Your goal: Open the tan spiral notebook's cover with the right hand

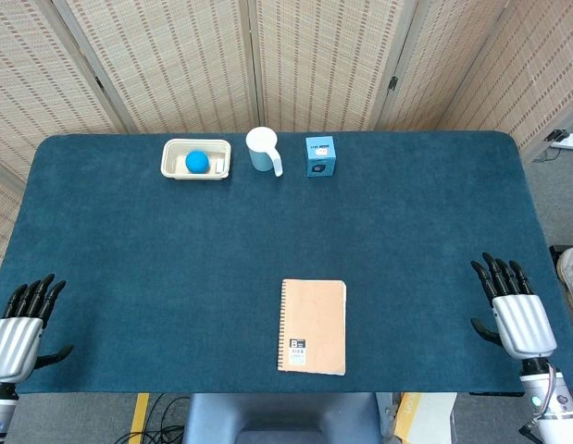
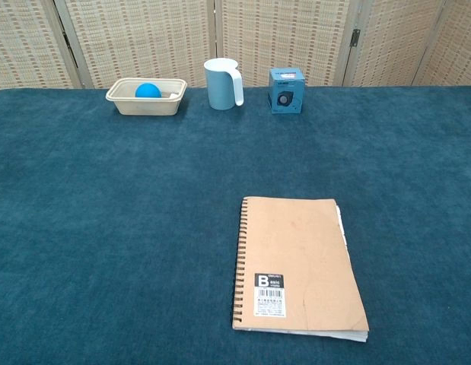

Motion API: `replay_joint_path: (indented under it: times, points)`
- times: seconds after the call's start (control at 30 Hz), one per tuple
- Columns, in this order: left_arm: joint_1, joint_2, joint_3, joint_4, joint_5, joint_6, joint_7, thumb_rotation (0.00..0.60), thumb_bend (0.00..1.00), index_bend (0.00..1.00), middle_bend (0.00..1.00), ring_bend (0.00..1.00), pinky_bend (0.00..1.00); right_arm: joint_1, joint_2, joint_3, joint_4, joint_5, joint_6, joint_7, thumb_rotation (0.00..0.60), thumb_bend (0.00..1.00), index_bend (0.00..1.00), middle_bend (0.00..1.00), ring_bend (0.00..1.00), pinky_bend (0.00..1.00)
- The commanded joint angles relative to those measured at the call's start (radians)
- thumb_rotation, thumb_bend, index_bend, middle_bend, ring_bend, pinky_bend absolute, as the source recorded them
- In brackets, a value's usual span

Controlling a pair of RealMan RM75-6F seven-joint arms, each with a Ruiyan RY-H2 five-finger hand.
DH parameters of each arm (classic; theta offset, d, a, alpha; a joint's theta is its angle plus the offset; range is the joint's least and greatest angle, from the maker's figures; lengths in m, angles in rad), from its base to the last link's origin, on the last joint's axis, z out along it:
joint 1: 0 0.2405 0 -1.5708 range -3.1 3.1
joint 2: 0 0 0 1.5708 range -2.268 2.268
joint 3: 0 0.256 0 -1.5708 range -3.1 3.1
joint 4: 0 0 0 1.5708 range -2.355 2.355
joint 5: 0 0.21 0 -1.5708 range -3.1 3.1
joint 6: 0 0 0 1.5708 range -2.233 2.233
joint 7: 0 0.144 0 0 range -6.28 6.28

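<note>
The tan spiral notebook point(image 1: 312, 326) point(image 2: 297, 262) lies flat and closed on the blue table, its spiral binding along the left edge and a small black label near the bottom left of the cover. My right hand point(image 1: 512, 307) hovers over the table's right front corner, fingers apart and holding nothing, well to the right of the notebook. At the left front corner my left hand point(image 1: 22, 322) hovers the same way, empty with fingers spread. Neither hand shows in the chest view.
Along the far edge stand a cream tray point(image 1: 170, 163) point(image 2: 120, 101) holding a blue ball point(image 1: 197, 162) point(image 2: 147, 90), a pale blue pitcher point(image 1: 264, 150) point(image 2: 224, 84) and a small blue box point(image 1: 320, 155) point(image 2: 286, 90). Woven screens close off the back.
</note>
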Motion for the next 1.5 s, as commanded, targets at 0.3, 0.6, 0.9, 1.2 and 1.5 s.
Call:
replay_joint_path:
  times: [0.3,0.6,0.9,1.2,1.5]
  points:
    - [-0.011,0.011,-0.016,0.003,-0.024,-0.023,-0.040,0.600,0.11,0.00,0.00,0.00,0.08,0.013,-0.026,-0.022,0.029,-0.050,-0.009,0.025,0.600,0.27,0.00,0.00,0.00,0.00]
    - [-0.030,0.020,-0.084,0.057,-0.149,-0.065,-0.096,0.600,0.11,0.00,0.00,0.00,0.08,0.103,-0.186,-0.068,0.214,-0.142,-0.129,0.108,0.600,0.35,0.00,0.00,0.00,0.00]
    - [0.000,0.048,-0.120,0.081,-0.176,-0.014,-0.211,0.600,0.11,0.00,0.00,0.00,0.08,0.168,-0.408,-0.070,0.399,-0.180,-0.166,0.142,0.600,0.37,0.00,0.00,0.00,0.00]
    - [0.012,0.052,-0.130,0.094,-0.180,0.007,-0.236,0.600,0.11,0.00,0.00,0.00,0.08,0.225,-0.486,-0.056,0.411,-0.198,-0.176,0.098,0.600,0.37,0.00,0.00,0.00,0.00]
    - [0.014,0.057,-0.135,0.094,-0.184,0.005,-0.251,0.600,0.11,0.00,0.00,0.00,0.08,0.249,-0.524,-0.053,0.416,-0.182,-0.184,0.085,0.600,0.40,0.00,0.00,0.00,0.00]
